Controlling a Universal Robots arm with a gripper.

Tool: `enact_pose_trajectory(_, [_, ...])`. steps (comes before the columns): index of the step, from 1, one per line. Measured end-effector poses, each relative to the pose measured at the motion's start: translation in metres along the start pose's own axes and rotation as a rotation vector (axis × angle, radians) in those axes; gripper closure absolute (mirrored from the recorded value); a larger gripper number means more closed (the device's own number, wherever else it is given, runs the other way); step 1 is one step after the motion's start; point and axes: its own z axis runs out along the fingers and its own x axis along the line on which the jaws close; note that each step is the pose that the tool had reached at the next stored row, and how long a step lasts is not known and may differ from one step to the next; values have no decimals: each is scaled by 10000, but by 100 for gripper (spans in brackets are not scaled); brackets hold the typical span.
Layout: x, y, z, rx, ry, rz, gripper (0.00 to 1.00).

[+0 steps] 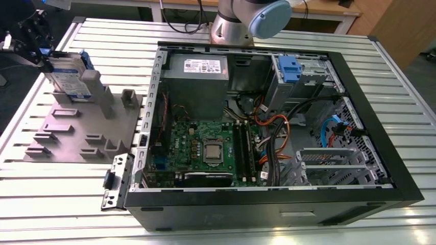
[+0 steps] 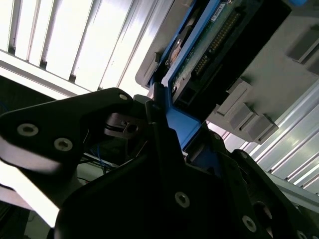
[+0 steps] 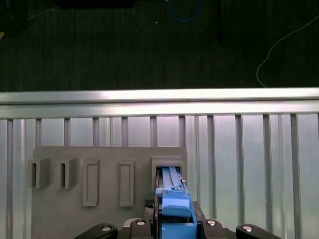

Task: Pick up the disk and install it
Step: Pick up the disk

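The disk stands on edge in a slot of the grey fixture plate, at the exterior view's left; its white-and-blue label and blue carrier frame show. My black gripper is at the disk's upper end, shut on the blue frame. In the first wrist view the gripper clamps the blue frame, and the disk runs down into the fixture's slot. The second wrist view has the gripper around the blue frame, with the circuit-board side of the disk beyond it.
An open computer case lies in the middle of the slatted metal table. Inside it are a grey power supply, a drive bay with a blue latch, and a motherboard with cables. The arm's base stands behind the case.
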Motion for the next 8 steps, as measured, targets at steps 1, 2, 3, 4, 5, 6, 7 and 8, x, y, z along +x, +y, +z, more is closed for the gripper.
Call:
enact_pose_trajectory(1, [0,0,0,0,1,2,63])
enact_pose_trajectory(2, [0,0,0,0,1,3,63])
enact_pose_trajectory(3, [0,0,0,0,1,4,63])
enact_pose_trajectory(4, [0,0,0,-1,2,6,63])
enact_pose_trajectory(5, [-1,0,0,1,1,6,63])
enact_pose_trajectory(6, [0,0,0,0,1,7,63])
enact_pose_trajectory(7, [-1,0,0,0,1,8,63])
enact_pose_trajectory(8, [-1,0,0,0,1,8,63])
